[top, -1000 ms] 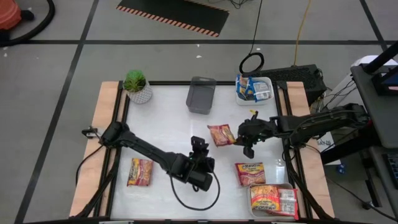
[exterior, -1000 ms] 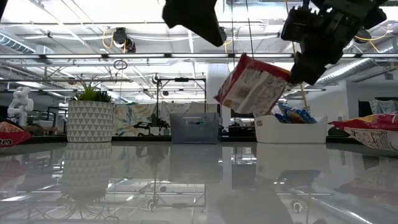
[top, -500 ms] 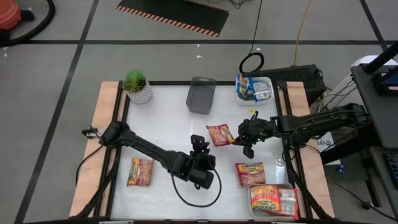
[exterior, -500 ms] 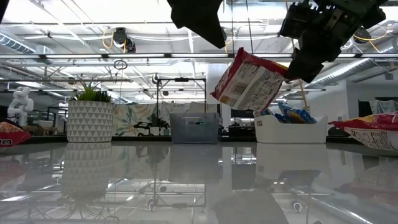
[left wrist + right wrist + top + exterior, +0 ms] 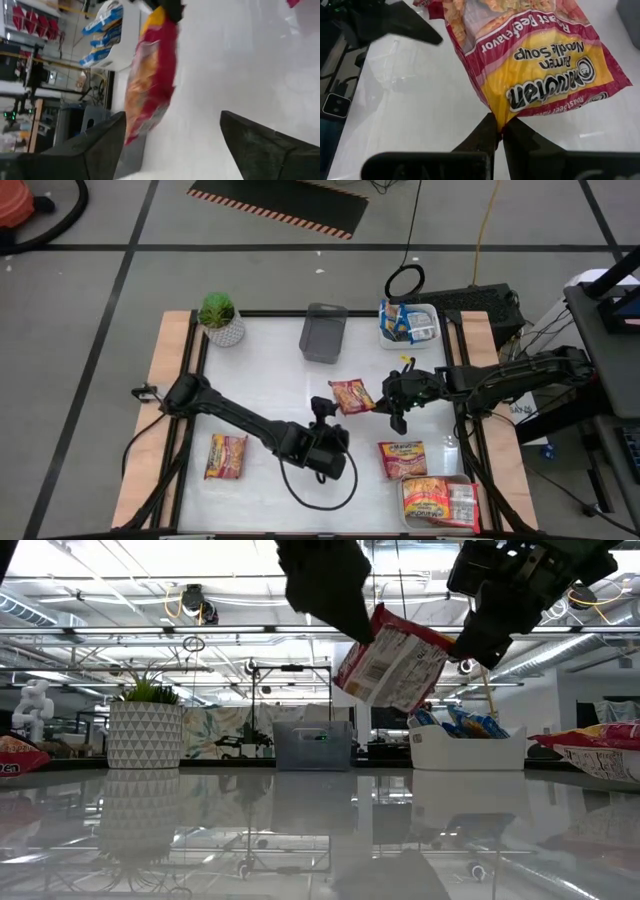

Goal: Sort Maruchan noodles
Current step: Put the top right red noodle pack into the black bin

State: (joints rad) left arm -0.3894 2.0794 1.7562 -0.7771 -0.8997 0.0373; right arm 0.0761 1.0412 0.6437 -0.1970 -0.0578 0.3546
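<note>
One red-and-yellow Maruchan noodle packet point(image 5: 351, 396) hangs in the air over the middle of the table, with my right gripper point(image 5: 386, 404) shut on its right end. In the low view the packet point(image 5: 391, 666) slants down from that gripper point(image 5: 470, 638). My left gripper point(image 5: 322, 409) stands open just left of the packet's free end. In the left wrist view the packet point(image 5: 150, 85) shows ahead between my left gripper's point(image 5: 172, 137) spread fingers, apart from them. More noodle packets lie flat at the near left point(image 5: 225, 456) and near right point(image 5: 402, 458). My right gripper pinches the packet's yellow end point(image 5: 501, 116) between its two fingertips, at the edge of the wrapper. The fingers come from the table's right side, slanting a little down. The packet is lifted clear of the table and reaches out tilted toward the table's left.
A grey tray point(image 5: 323, 332) and a white tray with blue packets point(image 5: 408, 323) stand at the far edge. A tray of red-and-yellow packets point(image 5: 438, 502) sits at the near right corner. A potted plant point(image 5: 220, 317) stands at the far left.
My right gripper has risen and tipped, so the packet's free end has swung up and the packet lies less steep, higher above the table. My left gripper has moved a little toward the packet's free end.
</note>
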